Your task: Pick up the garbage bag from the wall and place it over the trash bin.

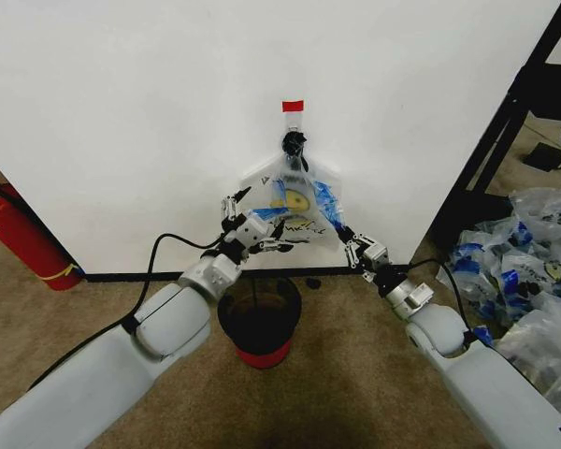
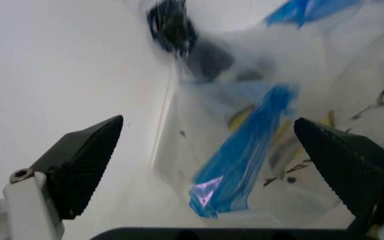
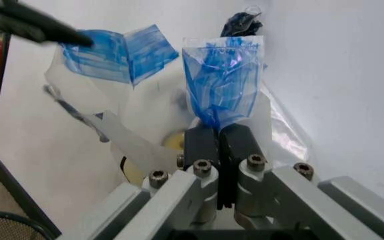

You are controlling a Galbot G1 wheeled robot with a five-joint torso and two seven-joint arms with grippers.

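Note:
The garbage bag [image 1: 299,198] hangs from a small hook [image 1: 293,142] under red tape on the white wall [image 1: 131,122]; its yellow smiley and blue patches show. My right gripper [image 1: 357,246] is shut on the bag's lower right edge, and in the right wrist view the fingertips [image 3: 215,142] pinch a blue patch [image 3: 222,80]. At the bag's lower left side my left gripper [image 1: 258,226] is open. The left wrist view shows its dark fingers [image 2: 85,160] spread wide around the crinkly plastic [image 2: 245,150]. The black trash bin [image 1: 259,316] with a red base stands on the floor right under the bag.
A red fire extinguisher [image 1: 23,234] leans at the wall's left end. A black frame [image 1: 505,131] stands right of the wall, with heaped clear bags [image 1: 524,253] on the floor beside it. The floor is brown carpet.

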